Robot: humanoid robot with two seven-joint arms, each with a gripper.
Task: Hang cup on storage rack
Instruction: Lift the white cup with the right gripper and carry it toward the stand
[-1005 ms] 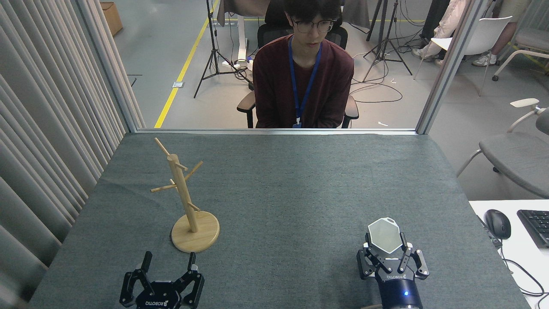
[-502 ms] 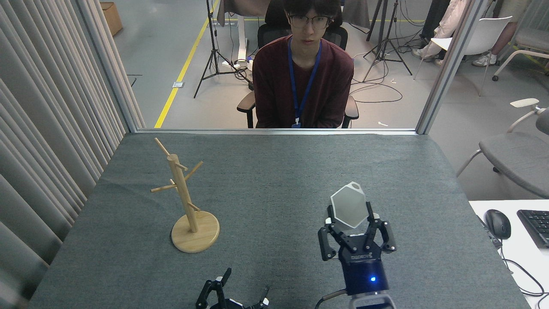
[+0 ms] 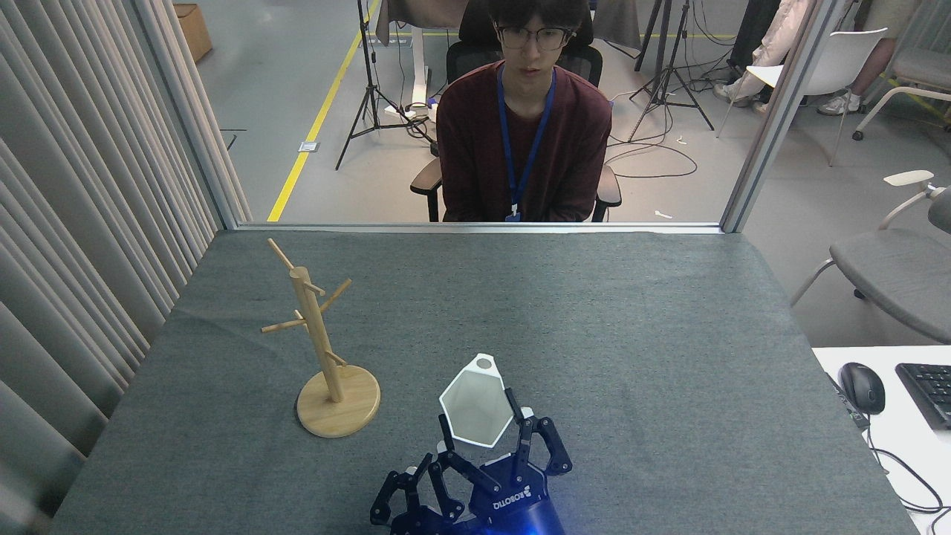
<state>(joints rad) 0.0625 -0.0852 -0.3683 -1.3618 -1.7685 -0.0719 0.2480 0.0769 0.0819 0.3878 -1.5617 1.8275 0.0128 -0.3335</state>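
My right gripper (image 3: 484, 425) comes up from the bottom middle of the head view, shut on the white hexagonal cup (image 3: 475, 407). The cup's open mouth faces me, and its rim tab with the round hole points up and away. The wooden storage rack (image 3: 316, 327) stands upright on its round base at the left of the grey table (image 3: 594, 312), roughly a cup's width left of the cup, with nothing on its pegs. Only dark finger links of my left gripper (image 3: 397, 494) show at the bottom edge, just left of the right gripper and partly hidden by it.
A person (image 3: 524, 134) sits behind the table's far edge. Curtain folds (image 3: 74, 223) run along the left side. A side desk at the right carries a mouse (image 3: 862, 388) and a keyboard (image 3: 929, 394); a grey chair (image 3: 891, 275) stands behind it.
My right gripper has carried the cup from the right front of the table leftward to the front middle, nearer the rack. My left gripper moved right and down, now mostly out of view.
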